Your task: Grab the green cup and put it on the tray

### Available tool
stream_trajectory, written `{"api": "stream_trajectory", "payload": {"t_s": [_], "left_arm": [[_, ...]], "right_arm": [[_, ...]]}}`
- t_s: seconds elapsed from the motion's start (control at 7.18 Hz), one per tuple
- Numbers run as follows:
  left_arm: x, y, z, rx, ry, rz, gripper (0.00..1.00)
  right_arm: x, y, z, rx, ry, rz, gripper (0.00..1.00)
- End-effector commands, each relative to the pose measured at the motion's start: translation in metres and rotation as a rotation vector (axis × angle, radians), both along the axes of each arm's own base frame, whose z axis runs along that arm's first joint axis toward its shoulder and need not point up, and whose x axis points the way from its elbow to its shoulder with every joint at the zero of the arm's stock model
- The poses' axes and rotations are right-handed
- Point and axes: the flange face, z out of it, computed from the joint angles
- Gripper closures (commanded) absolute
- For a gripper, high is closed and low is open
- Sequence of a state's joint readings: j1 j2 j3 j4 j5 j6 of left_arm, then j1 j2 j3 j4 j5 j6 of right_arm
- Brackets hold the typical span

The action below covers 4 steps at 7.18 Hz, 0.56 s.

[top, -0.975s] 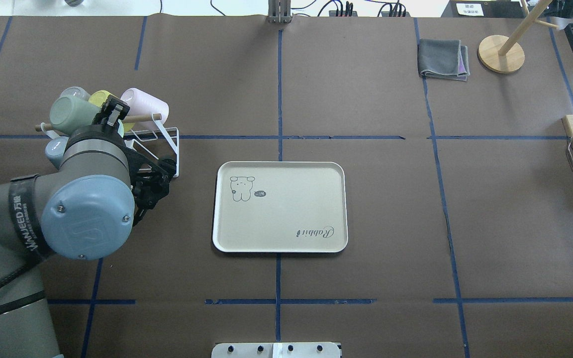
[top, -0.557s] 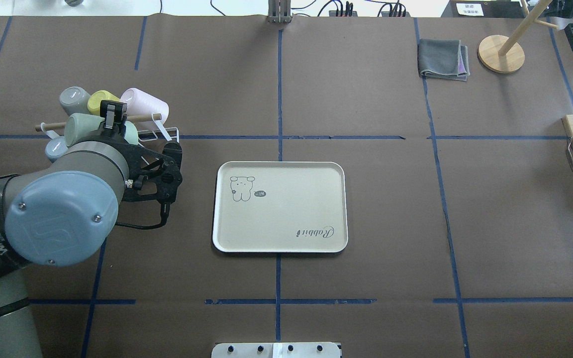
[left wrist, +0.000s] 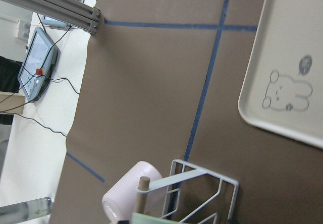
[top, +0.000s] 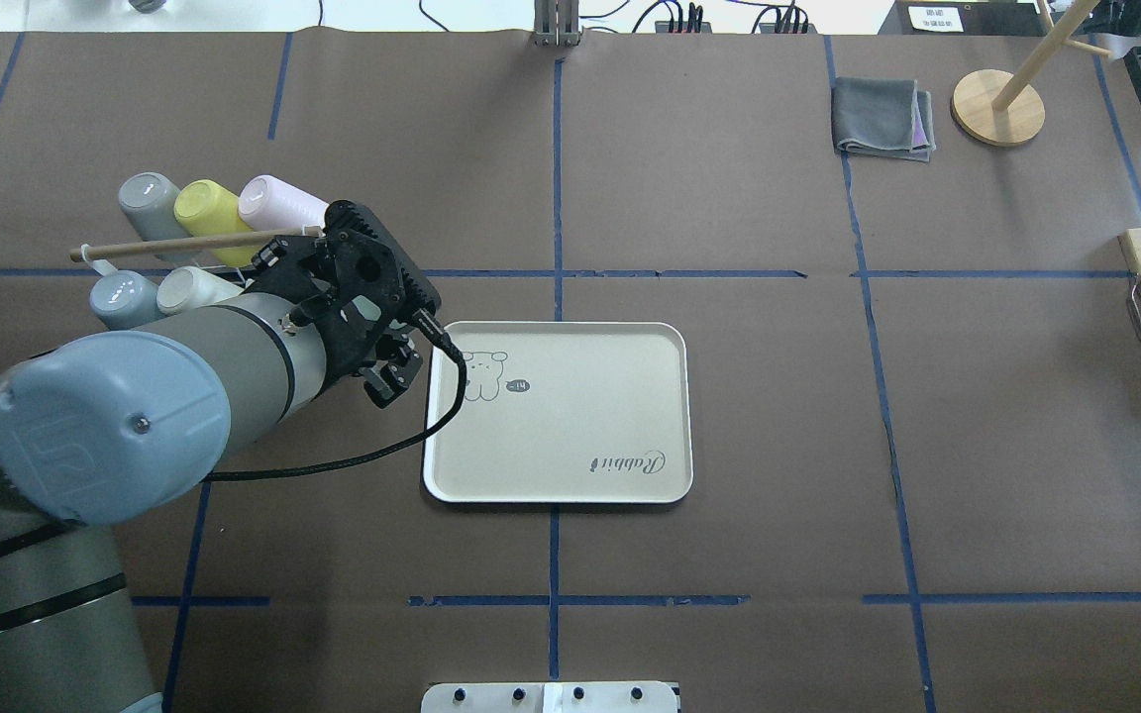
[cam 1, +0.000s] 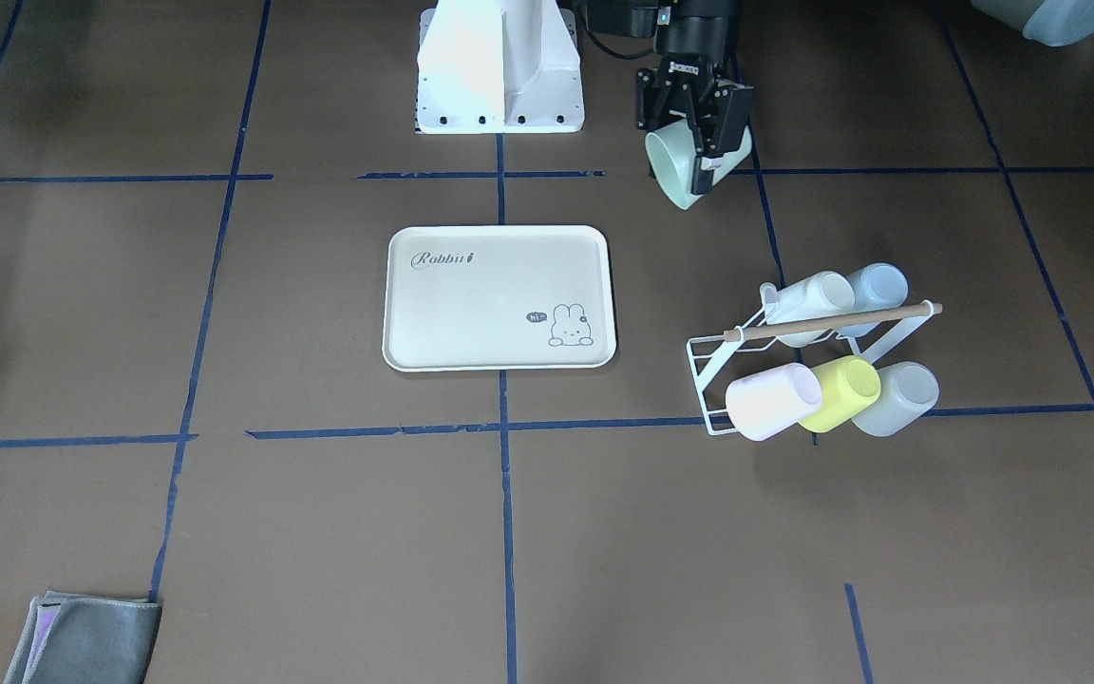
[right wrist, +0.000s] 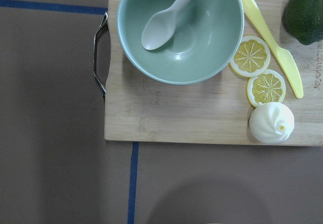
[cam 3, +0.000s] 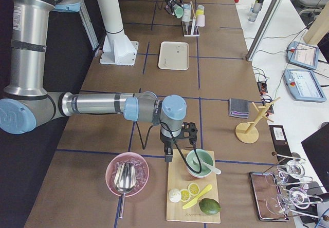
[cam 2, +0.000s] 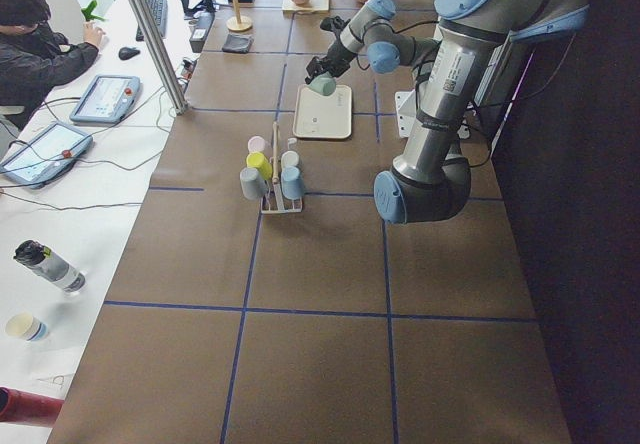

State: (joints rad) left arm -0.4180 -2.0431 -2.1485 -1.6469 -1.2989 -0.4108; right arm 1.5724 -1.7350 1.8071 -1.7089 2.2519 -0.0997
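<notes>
Exterior front-facing view: left-to-right listing.
Tray (cam 1: 499,296): lying flat.
Green cup (cam 1: 675,169): airborne, tilted, clear of tray, nearer robot.
Left gripper (cam 1: 696,152): fingers clamped on green cup.
Cup rack (cam 1: 832,321): holds five cups (cam 1: 846,389).
Right gripper (cam 3: 168,157): fingers open.

The plain mint green cup (cam 1: 670,169) hung above the table in the left claw (cam 1: 696,160), tipped sideways. In the front-facing view its mouth faced 8 o'clock. There lay the flat cream tray (cam 1: 490,304), with "Rabbit" script and a bunny drawing.
</notes>
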Motion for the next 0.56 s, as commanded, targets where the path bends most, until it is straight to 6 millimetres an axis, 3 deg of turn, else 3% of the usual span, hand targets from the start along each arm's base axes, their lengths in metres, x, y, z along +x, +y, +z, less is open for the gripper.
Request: {"api": "stream_trajectory", "payload": {"t_s": [0.0, 0.28, 0.42], "left_arm": [[0.071, -0.028, 0.042, -0.038, 0.346, -0.048, 0.30], [0.112, -0.035, 0.087, -0.064, 0.462, -0.047, 0.30], [0.129, -0.031, 0.086, -0.067, 0.487, -0.034, 0.30]], "right_arm": [[0.000, 0.000, 0.000, 0.000, 0.000, 0.000, 0.00], [0.000, 0.000, 0.001, -0.002, 0.000, 0.000, 0.00], [0.000, 0.000, 0.001, -0.002, 0.000, 0.000, 0.00]]}}
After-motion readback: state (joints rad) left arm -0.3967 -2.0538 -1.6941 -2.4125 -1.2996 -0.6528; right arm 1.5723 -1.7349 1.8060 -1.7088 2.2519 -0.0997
